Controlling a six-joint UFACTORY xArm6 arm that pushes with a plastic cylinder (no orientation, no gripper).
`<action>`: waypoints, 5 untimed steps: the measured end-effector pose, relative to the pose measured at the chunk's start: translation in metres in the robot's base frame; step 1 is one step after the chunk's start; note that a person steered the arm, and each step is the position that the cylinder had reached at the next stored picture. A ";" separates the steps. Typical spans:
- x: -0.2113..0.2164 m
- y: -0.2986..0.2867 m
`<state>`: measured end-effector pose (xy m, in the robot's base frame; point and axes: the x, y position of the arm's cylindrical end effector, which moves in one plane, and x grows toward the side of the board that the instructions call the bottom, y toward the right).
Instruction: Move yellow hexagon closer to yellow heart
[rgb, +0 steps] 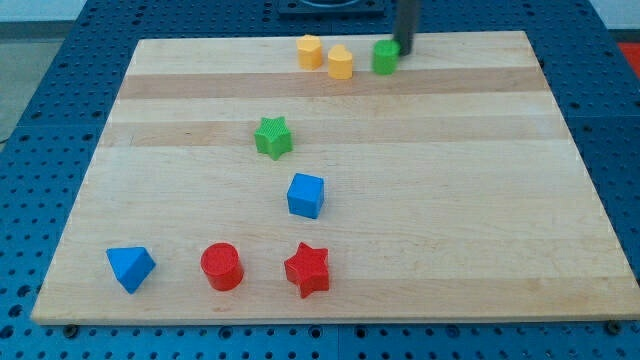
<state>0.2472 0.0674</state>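
Wooden board (450, 240) on a blue perforated table (40, 150), nothing that holds anything, all blocks lie loose on the board.

View's left, near the bottom edge: blue triangular block (131, 267). Right of it, red cylinder (222, 266), then red star (307, 269), these three in a rough row, each apart from the next.

Above the red star: blue cube (306, 195), alone. Above that and slightly left, green star (273, 137), also alone.

Top edge of the board: yellow hexagon (310, 51), and just beside it to the right the yellow heart (341, 62). The two look almost touching; a gap is hard to make out at this size, and which is hexagon and which is heart is a fair guess from outline only.

Right of the heart, a little apart: green block (385, 57), shape unclear, maybe a cylinder.

My tip (405, 52) sits at the green block's right side, touching or nearly so. It is a bare rod, no jaws, holding nothing. Well away from the yellow hexagon, with heart and green block between.
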 end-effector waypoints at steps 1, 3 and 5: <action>0.047 -0.083; 0.117 -0.044; 0.114 -0.115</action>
